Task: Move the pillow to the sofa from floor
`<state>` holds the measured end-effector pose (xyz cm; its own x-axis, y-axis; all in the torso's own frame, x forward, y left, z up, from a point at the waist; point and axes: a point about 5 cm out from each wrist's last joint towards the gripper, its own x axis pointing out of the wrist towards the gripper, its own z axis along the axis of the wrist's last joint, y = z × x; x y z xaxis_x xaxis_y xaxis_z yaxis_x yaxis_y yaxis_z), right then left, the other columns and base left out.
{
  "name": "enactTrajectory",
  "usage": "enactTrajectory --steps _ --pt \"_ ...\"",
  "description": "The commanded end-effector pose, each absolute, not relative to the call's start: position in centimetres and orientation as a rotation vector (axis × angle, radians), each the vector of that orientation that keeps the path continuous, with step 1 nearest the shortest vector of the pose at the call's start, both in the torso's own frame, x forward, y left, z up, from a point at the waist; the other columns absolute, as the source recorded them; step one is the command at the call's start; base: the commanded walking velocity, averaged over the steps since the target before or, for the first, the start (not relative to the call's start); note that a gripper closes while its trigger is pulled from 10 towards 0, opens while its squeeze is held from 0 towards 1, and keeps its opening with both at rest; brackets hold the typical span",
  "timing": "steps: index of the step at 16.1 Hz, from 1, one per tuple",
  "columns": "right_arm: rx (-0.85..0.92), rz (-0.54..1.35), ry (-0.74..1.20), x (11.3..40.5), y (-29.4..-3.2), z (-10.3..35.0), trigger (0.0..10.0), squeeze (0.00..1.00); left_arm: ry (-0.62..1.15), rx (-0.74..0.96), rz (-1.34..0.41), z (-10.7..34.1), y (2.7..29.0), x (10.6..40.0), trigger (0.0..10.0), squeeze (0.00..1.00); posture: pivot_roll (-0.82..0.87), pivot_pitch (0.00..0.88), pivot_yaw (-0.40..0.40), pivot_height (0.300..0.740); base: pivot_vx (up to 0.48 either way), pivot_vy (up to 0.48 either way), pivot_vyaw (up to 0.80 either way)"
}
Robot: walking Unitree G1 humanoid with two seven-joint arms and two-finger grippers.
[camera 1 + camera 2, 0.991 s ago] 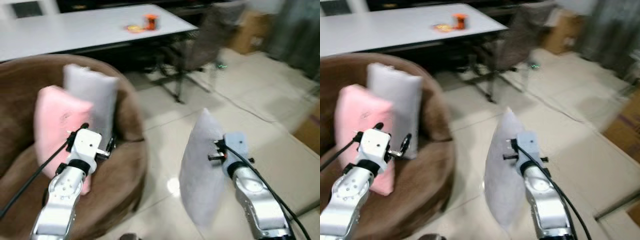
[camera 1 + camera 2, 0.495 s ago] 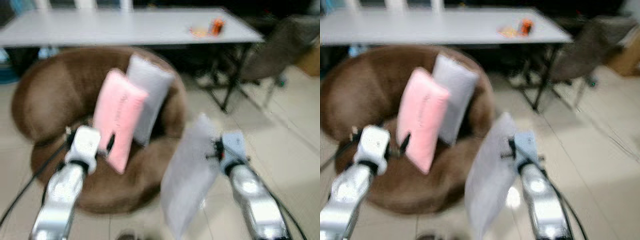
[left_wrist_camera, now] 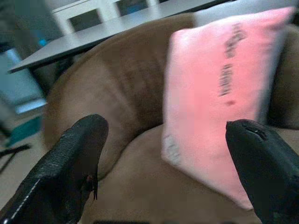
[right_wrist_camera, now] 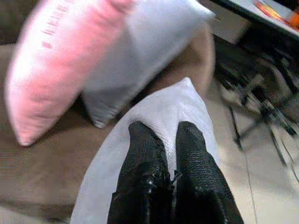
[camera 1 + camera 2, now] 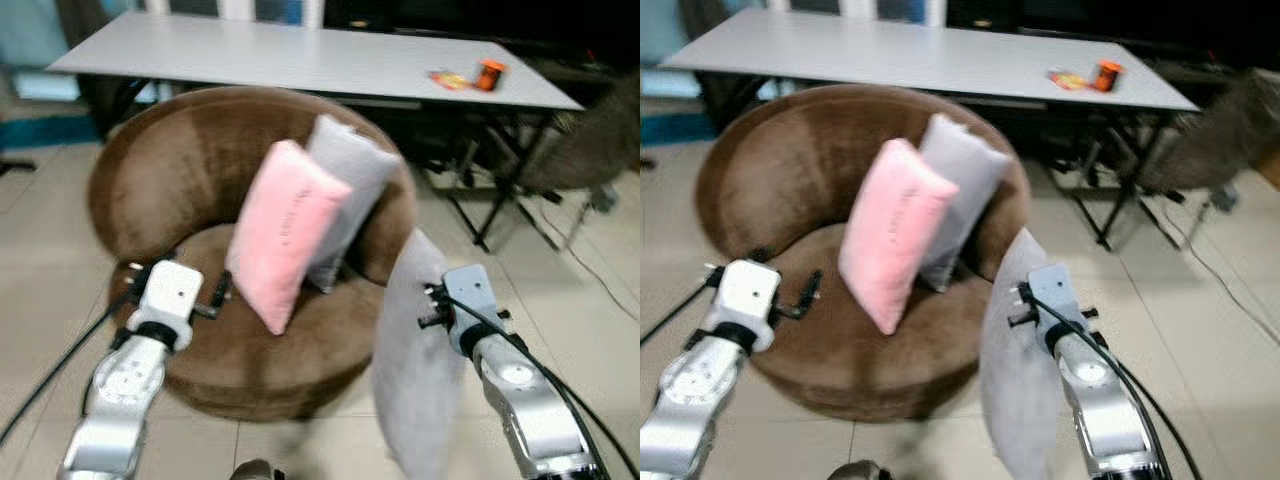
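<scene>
A pale grey pillow [image 5: 415, 380] hangs upright off the floor, pinched at its top edge by my right gripper [image 4: 168, 140], which is shut on it, just right of the round brown sofa [image 5: 180, 190]. On the sofa seat lean a pink pillow [image 5: 285, 230] and a grey pillow [image 5: 350, 190] against the backrest. My left gripper [image 3: 163, 135] is open, held over the sofa's front left rim, with the pink pillow [image 3: 219, 98] ahead of its wide-spread fingers [image 3: 79, 149].
A long white table [image 5: 300, 60] stands behind the sofa, with an orange cup [image 5: 489, 74] and a small packet on it. Folding table legs [image 5: 490, 190] and a dark chair [image 5: 590, 140] stand to the right. Tiled floor [image 5: 40, 290] surrounds the sofa.
The camera has swung left, so the sofa sits more in the middle of the view. The right gripper still holds the grey pillow, now closer to the sofa's right side.
</scene>
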<state>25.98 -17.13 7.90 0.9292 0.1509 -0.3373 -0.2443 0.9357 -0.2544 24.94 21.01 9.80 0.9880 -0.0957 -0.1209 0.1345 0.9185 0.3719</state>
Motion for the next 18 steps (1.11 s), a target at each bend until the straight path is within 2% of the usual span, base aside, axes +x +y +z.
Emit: enactTrajectory --steps 1,3,6,15,18 --pt "-0.331 0.209 0.253 26.4 -17.8 9.3 10.0 0.00 0.085 0.382 -0.139 10.0 20.5 25.0 10.0 0.00 -0.02 0.000 -0.041 0.740 0.000 0.255 0.80" --pt "-0.366 0.208 0.258 26.3 -18.6 9.4 10.0 0.00 0.085 0.380 -0.143 10.0 20.4 24.9 10.0 0.00 -0.02 0.000 -0.041 0.740 0.000 0.257 0.80" --pt "-0.324 0.186 0.247 26.4 -19.0 9.7 10.0 0.00 0.082 0.380 -0.141 10.1 20.4 24.9 10.0 0.00 -0.02 0.000 -0.047 0.740 0.000 0.254 0.00" --pt "-0.289 0.230 0.230 26.3 -17.9 9.9 10.0 0.00 0.081 0.389 -0.146 10.3 20.4 25.0 10.0 0.00 -0.02 0.000 -0.042 0.740 0.000 0.256 0.00" --pt "-0.221 0.268 0.176 26.5 -17.7 11.2 10.0 0.00 0.080 0.389 -0.147 10.4 20.3 25.1 10.0 0.00 -0.02 0.000 -0.042 0.740 0.000 0.291 0.00"
